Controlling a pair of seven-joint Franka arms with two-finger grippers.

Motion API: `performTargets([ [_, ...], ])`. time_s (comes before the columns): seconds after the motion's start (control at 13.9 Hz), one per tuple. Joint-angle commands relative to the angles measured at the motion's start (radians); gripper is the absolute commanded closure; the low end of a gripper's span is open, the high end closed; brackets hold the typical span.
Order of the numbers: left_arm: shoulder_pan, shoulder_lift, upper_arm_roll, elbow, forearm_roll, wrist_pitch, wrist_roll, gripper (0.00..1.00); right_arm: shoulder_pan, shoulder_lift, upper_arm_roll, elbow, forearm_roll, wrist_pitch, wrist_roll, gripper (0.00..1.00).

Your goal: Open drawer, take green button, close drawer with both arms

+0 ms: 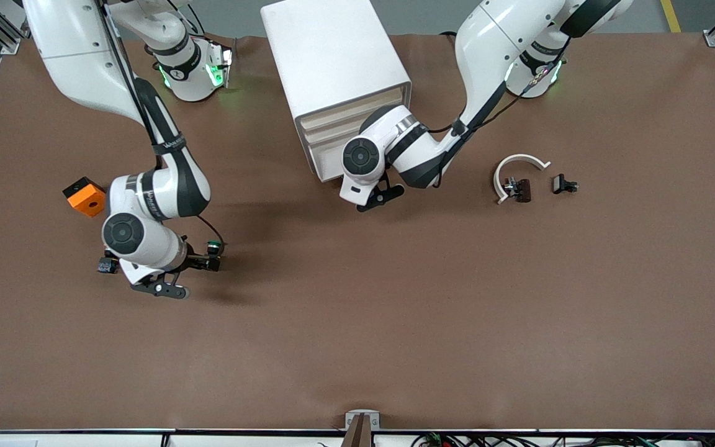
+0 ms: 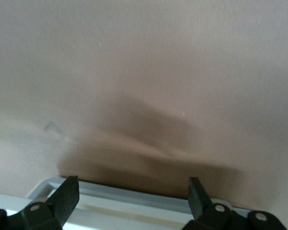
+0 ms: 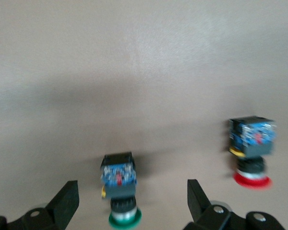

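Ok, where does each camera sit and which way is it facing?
Front view: high across the table, facing both arms and the cabinet.
Left wrist view: on the left arm, past its open left fingers, at the cabinet's edge.
Right wrist view: on the right arm, past its open right fingers, at the green button and a red button.
Shared: green button, in front and right wrist views.

Green-capped button (image 3: 120,191), red-capped button (image 3: 250,148), orange block (image 1: 85,196)

Glossy white arms (image 1: 165,186), black joint bands — black cables
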Motion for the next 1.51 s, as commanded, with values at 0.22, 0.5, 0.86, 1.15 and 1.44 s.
performTargets([
  [0.22,0.002,0.007,-0.053,0.010,-0.066,-0.027,-0.075,0.00,-0.045,-0.014,0.009,0.288,-0.001,-0.350,-0.098,0.00],
  [0.5,0.002,0.013,-0.077,0.012,-0.088,-0.061,-0.099,0.00,-0.085,-0.069,0.008,0.375,0.002,-0.479,-0.154,0.00],
  [0.86,0.002,0.016,-0.085,0.015,-0.139,-0.067,-0.099,0.00,-0.164,-0.152,0.008,0.488,0.001,-0.648,-0.164,0.00],
  [1.15,0.012,0.020,-0.080,0.026,-0.125,-0.064,-0.093,0.00,-0.171,-0.189,0.005,0.507,-0.013,-0.657,-0.151,0.00],
  [1.44,0.075,0.023,-0.067,0.032,-0.013,-0.046,-0.078,0.00,-0.190,-0.189,0.005,0.551,-0.006,-0.659,-0.153,0.00],
])
